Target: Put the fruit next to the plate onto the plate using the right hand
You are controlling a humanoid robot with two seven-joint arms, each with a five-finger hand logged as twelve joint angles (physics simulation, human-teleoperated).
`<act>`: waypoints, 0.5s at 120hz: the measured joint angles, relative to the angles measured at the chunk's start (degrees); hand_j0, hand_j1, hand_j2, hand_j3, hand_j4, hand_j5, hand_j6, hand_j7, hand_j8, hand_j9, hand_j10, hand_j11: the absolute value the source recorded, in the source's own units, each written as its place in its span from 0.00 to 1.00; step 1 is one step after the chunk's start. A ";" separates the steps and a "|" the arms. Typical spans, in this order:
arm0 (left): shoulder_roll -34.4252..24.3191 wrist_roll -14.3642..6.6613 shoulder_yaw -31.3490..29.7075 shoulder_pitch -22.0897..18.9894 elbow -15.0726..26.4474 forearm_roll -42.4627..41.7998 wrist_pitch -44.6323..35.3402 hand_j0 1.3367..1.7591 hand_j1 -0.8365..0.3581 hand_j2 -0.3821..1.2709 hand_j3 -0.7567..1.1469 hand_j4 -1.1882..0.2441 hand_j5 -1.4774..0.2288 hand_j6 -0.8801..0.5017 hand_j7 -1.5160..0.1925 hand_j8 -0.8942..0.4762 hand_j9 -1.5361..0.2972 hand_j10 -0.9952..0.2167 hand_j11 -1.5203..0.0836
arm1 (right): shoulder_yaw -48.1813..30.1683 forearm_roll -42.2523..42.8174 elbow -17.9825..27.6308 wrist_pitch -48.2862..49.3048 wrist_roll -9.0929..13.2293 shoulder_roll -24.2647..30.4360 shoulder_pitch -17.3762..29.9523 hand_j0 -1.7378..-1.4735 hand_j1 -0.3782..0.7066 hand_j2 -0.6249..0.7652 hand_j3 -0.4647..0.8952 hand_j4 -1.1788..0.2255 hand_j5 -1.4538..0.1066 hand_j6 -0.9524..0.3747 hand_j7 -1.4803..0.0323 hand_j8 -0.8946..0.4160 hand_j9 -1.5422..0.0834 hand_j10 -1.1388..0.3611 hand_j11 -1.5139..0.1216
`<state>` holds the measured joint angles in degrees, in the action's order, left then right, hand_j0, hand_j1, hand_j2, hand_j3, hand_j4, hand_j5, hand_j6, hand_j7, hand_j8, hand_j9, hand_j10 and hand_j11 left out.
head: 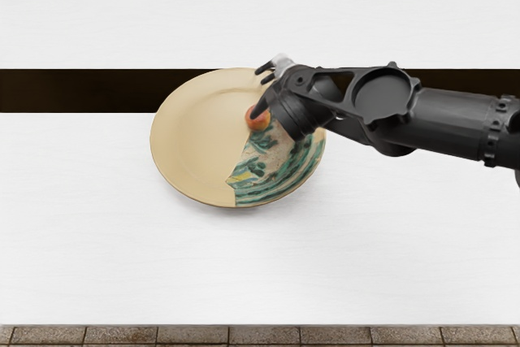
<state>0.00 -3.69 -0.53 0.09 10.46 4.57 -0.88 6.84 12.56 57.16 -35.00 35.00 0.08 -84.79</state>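
Observation:
A tan plate (pixel 199 140) with a green and blue painted patch at its lower right lies on the white table. My right arm comes in from the right edge, and its hand (pixel 272 99) hangs over the plate's right half. The fingers are open and off a small orange-red fruit (pixel 257 118), which shows just under the hand, over the plate near its middle right. Only the upper part of the fruit is hidden by the thumb. I cannot tell whether the fruit touches the plate. The left arm is out of view.
The white table (pixel 122 266) stretches wide around the plate. A dark gap (pixel 73 91) runs across behind the plate, with another white surface beyond it. A brick floor strip shows at the bottom edge.

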 joint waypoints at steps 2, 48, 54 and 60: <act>0.00 0.00 0.00 0.00 0.00 0.00 0.00 0.76 0.75 0.26 0.40 0.66 0.68 0.46 0.70 0.48 0.67 0.62 0.75 | -0.04 -0.01 0.20 0.00 0.00 0.22 -0.27 0.30 0.40 0.43 0.34 0.59 0.64 0.45 0.68 0.43 0.67 0.53 0.65; 0.00 0.00 0.00 0.00 0.00 0.00 0.00 0.76 0.75 0.26 0.40 0.66 0.68 0.46 0.70 0.48 0.67 0.62 0.75 | -7.07 -0.21 6.64 0.00 0.00 9.66 -1.88 0.30 0.15 0.44 0.34 0.76 0.84 0.63 0.88 0.60 0.86 0.68 0.83; 0.00 0.00 0.00 0.00 0.00 0.00 0.00 0.76 0.75 0.26 0.40 0.66 0.68 0.46 0.70 0.48 0.67 0.62 0.75 | -11.83 -0.15 6.95 2.21 0.00 11.56 0.88 0.30 0.14 0.44 0.34 0.77 0.85 0.64 0.89 0.61 0.87 0.69 0.84; 0.00 0.00 0.00 0.00 0.00 0.00 0.00 0.76 0.75 0.26 0.40 0.66 0.68 0.46 0.70 0.48 0.67 0.62 0.75 | -16.99 -0.12 7.13 5.98 0.00 13.42 4.12 0.30 0.13 0.44 0.34 0.77 0.85 0.65 0.90 0.61 0.87 0.70 0.85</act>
<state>0.00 -3.69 -0.53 0.09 10.46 4.57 -0.88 -10.15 12.44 64.30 -29.03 35.00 13.50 -80.67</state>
